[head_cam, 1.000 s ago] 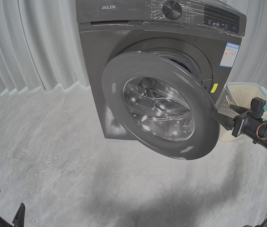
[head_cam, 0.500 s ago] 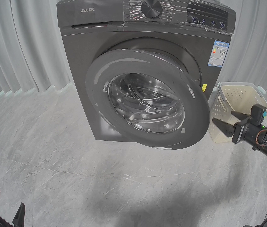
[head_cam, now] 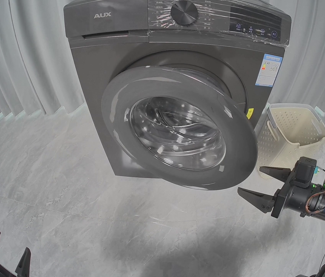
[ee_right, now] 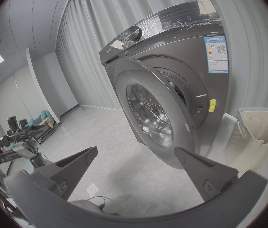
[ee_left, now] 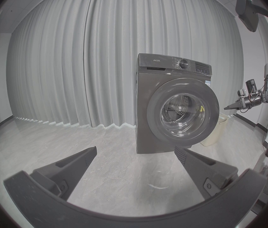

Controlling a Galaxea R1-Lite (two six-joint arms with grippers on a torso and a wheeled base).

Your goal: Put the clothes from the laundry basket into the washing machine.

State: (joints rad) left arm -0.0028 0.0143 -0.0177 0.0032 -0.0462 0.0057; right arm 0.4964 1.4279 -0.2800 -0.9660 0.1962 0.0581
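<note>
Right gripper [head_cam: 251, 181] is held spread beside the washer door [head_cam: 177, 131]. It could be clipped reaching the laundry basket [head_cam: 299, 129].

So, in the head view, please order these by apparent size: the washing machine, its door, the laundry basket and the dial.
1. washing machine
2. door
3. laundry basket
4. dial
The door stands open toward the camera, so it may look bigger than it truly is.

Pleated grey curtain [head_cam: 35, 50], marbled floor [head_cam: 74, 197]
</note>
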